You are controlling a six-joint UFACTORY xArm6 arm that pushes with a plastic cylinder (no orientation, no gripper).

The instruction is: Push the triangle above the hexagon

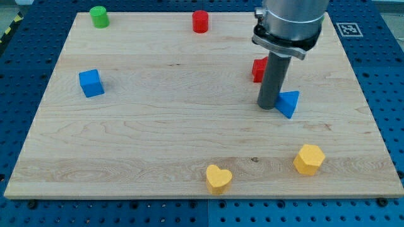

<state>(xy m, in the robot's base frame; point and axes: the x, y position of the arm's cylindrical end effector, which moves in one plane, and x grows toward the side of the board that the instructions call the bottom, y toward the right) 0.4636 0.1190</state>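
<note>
The big wooden board (189,132) holds all the blocks. My tip (267,106) is just a plain rod (nothing to open or close, so it holds nothing). It sits touching the blue triangle (289,103), which lies at 3 o'clock from my tip. The yellow hexagon (308,159) is at about 5 o'clock from the triangle, so the triangle looks nearly above it and, I think, needs a small push toward 3 o'clock. A red block (258,69) hides partly behind the rod.
</note>
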